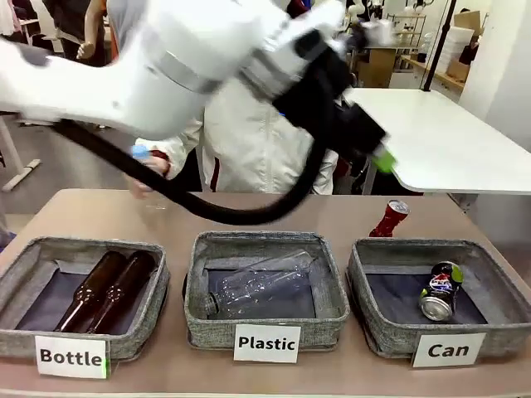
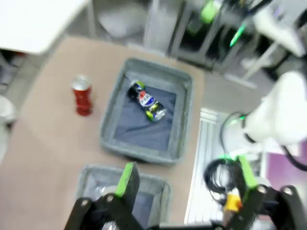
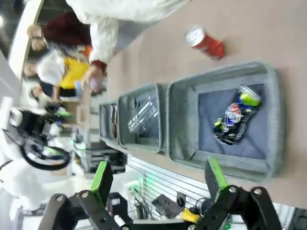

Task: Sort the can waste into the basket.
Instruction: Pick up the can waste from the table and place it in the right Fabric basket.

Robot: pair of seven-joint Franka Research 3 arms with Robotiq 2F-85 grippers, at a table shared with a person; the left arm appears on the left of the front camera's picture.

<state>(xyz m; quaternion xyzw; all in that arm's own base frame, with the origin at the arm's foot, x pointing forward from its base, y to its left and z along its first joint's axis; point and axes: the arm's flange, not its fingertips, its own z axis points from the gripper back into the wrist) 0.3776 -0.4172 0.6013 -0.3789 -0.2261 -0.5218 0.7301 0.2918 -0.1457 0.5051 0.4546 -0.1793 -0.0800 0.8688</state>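
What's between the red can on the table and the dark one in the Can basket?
A strip of bare table and the basket's wall, clearest in the left wrist view.

Tan table [image 1: 91,217]: Bottle basket [image 1: 83,245], Plastic basket [image 1: 257,239], Can basket [image 1: 415,246] in a row, red can [image 1: 388,220] behind the last.

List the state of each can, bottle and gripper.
red can, standing on table, outside baskets
dark blue can, lying inside Can basket
clear plastic bottle, lying in Plastic basket
brown glass bottles, lying in Bottle basket
left gripper, open, empty
right gripper, open, empty
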